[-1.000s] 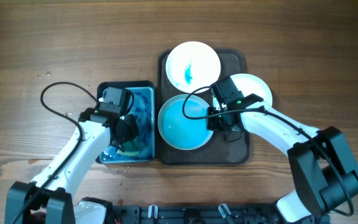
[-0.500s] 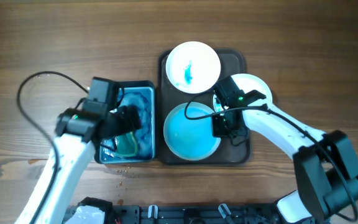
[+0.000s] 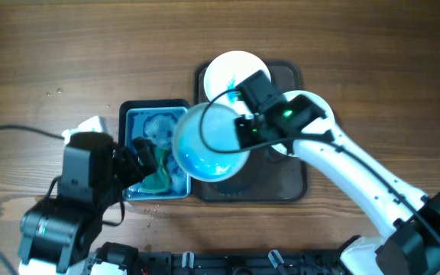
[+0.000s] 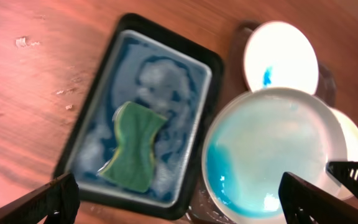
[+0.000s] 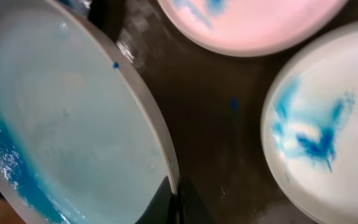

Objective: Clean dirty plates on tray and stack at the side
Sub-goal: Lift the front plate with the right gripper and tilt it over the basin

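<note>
One plate (image 3: 205, 145) is up in the air and tipped to one side. It is pale blue and wet inside, with bright blue gathered at its low edge. It hangs over the place where the tray (image 3: 289, 179) meets the basin (image 3: 155, 105). The right claw (image 5: 174, 200) is clamped tight on the rim of this plate.

The tray is dark and sits on the wooden counter (image 3: 67, 53). A second plate (image 3: 224, 72) lies flat at the far end of the tray. It is white with a blue splash on it, and part of it hides behind the right claw in the view from above. A third plate (image 3: 315, 103) lies at the tray's right edge, partly under the right arm. It sits partly on the tray and sticks out over the rim.

The basin is just to the left of the tray and holds blue, foamy water. A green sponge (image 4: 132, 146) with a yellow edge lies in the water at the near end. The left claw (image 4: 179, 186) hangs above the basin with its two fingers wide apart. It holds nothing and does not touch the sponge.
</note>
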{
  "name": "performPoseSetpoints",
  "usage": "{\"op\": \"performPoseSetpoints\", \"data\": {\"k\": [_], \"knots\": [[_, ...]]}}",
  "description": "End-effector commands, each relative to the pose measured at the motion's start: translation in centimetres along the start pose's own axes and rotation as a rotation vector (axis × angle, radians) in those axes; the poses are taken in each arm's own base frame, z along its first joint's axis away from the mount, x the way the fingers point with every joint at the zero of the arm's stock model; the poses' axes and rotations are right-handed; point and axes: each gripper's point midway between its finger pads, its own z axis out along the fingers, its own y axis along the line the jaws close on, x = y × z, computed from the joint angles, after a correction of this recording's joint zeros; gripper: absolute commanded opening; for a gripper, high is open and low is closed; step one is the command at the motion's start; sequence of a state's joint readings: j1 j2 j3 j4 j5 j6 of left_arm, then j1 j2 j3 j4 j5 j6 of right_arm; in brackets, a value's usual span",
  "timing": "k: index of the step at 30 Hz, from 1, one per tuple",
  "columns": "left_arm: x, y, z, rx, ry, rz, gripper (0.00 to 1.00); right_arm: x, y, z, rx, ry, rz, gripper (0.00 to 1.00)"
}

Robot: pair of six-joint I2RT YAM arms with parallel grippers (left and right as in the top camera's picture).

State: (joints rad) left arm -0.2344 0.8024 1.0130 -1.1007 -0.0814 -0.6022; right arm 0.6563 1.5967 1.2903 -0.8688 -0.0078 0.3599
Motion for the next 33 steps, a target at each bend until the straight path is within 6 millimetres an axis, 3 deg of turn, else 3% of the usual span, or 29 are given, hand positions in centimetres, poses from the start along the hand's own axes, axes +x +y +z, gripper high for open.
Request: {"op": "performPoseSetpoints", "data": {"k": [1,5,9,12,24,33], "knots": [[-1.5,4.0,-2.2,-0.162,-0.161,-0.17,1.0,-3.1,2.9,-1.1,0.03,-0.176,-0.068,0.04],[-1.2,5.4,-3.1,-0.204,-0.189,-0.203,1.0,-5.3,6.2,-0.6,0.026,-0.31,-0.116,0.04],[-1.0,5.5,-3.2,-0.21,-0.183,-0.201,1.0,-7.3,6.4,-0.8,0.199,-0.469,-0.128,0.04],[-0.8,5.7,-3.2,-0.218,-0.175,-0.198,1.0,-8.1,7.7,-2.0,0.283,-0.575,-0.193,0.04],[-0.7,5.7,-3.2,-0.216,-0.17,-0.198,1.0,-7.8,10.7,-8.4,0.613,-0.817,-0.368,0.04],[-0.7,5.7,-3.2,-0.216,-0.17,-0.198,1.0,-7.1,11.6,-8.9,0.649,-0.819,-0.436,0.04]]}}
